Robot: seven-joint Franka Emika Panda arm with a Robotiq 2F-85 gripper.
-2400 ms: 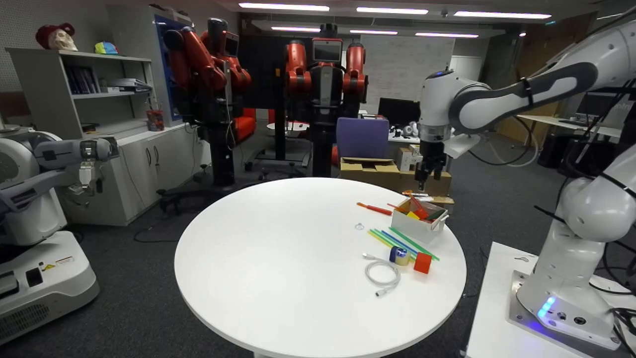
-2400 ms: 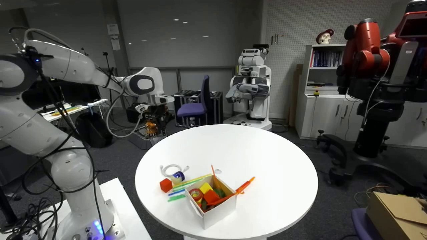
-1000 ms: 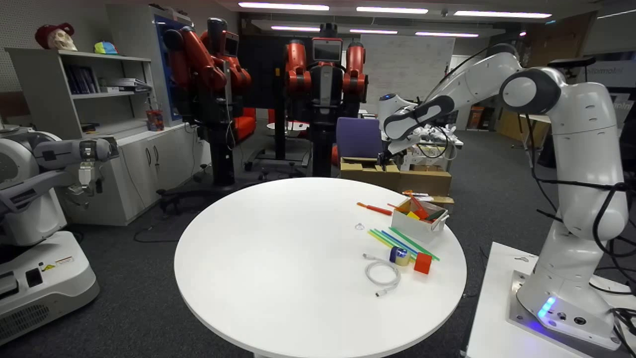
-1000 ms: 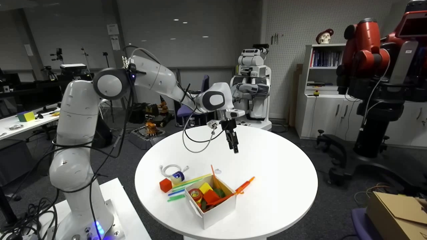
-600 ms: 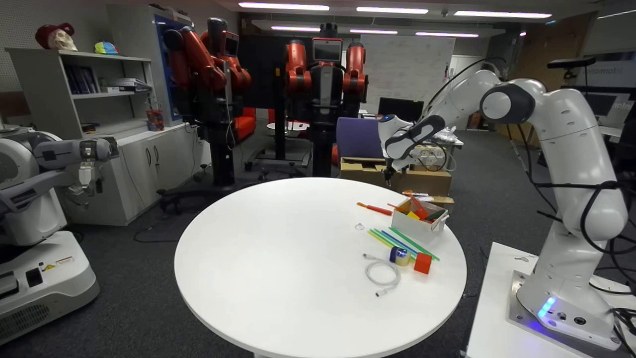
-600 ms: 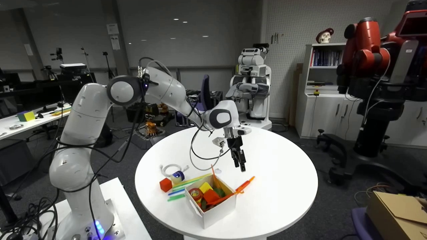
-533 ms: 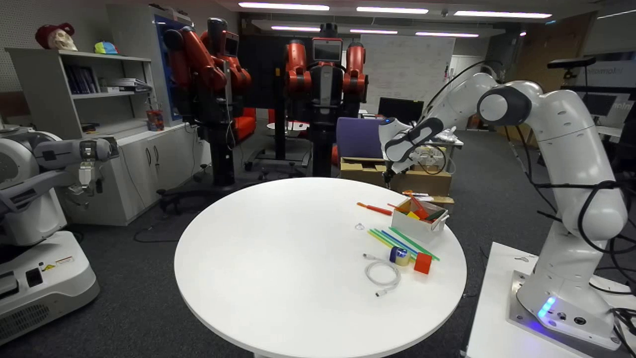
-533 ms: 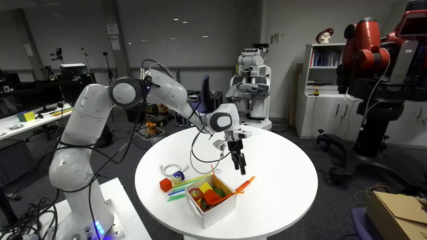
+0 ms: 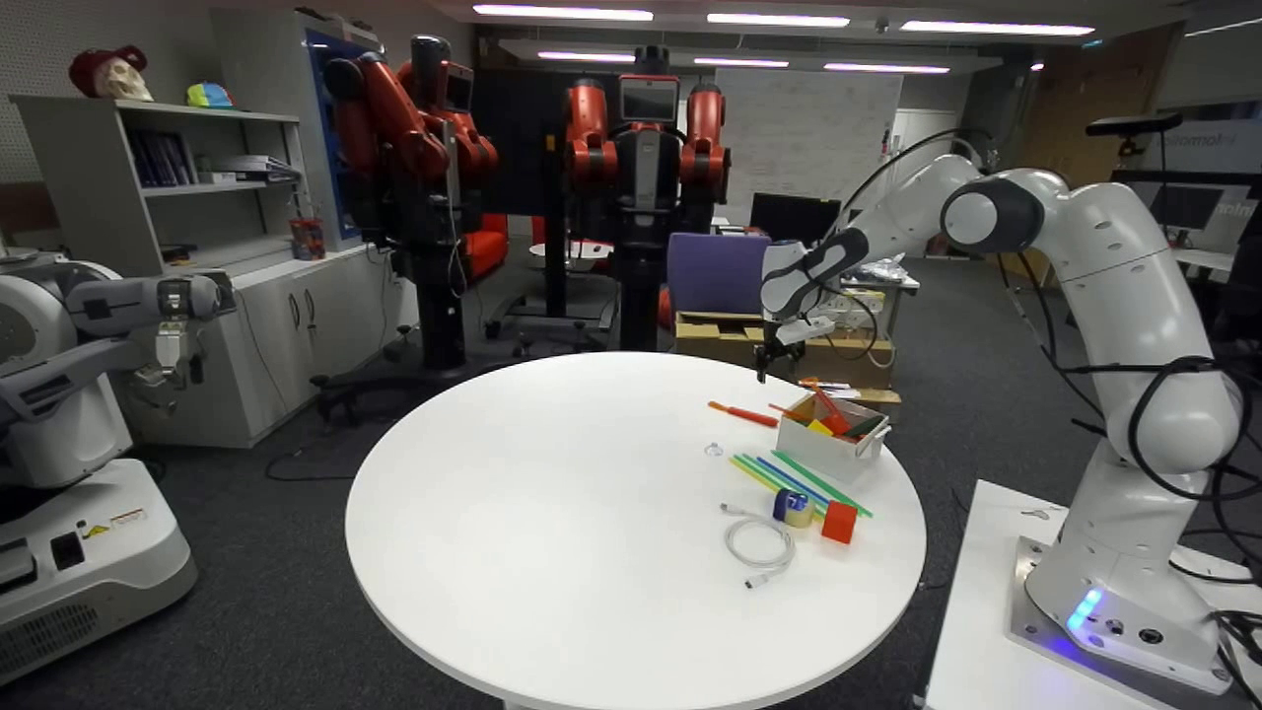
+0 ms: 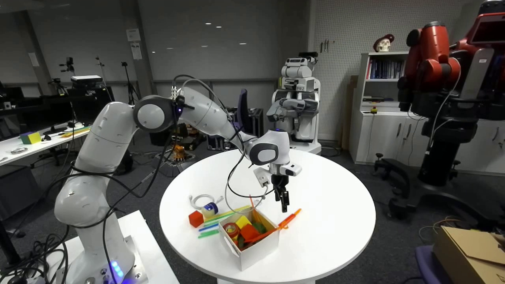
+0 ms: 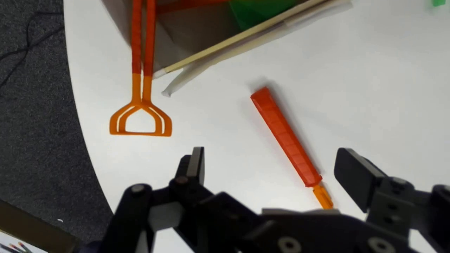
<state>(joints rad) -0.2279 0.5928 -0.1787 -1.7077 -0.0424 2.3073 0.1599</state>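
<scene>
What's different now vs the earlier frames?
In an exterior view the gripper has swung rightward and down, from outside the outline of the table to over it; the wrist view shows the red stick between its open jaws, not gripped. Nothing was taken or let go. The white box, red cube and stick look unmoved.

A couple of seconds ago the claw (image 10: pixel 282 203) hung high up, well apart from the stick (image 11: pixel 288 140) and the box (image 10: pixel 260 252); since then I've watched the arm (image 10: pixel 203 112) swing it round and bring it down. Now the stick lies close below the claw and the box near its side. In these last moments it has sunk a little further and straightened, hanging more upright than before.
</scene>
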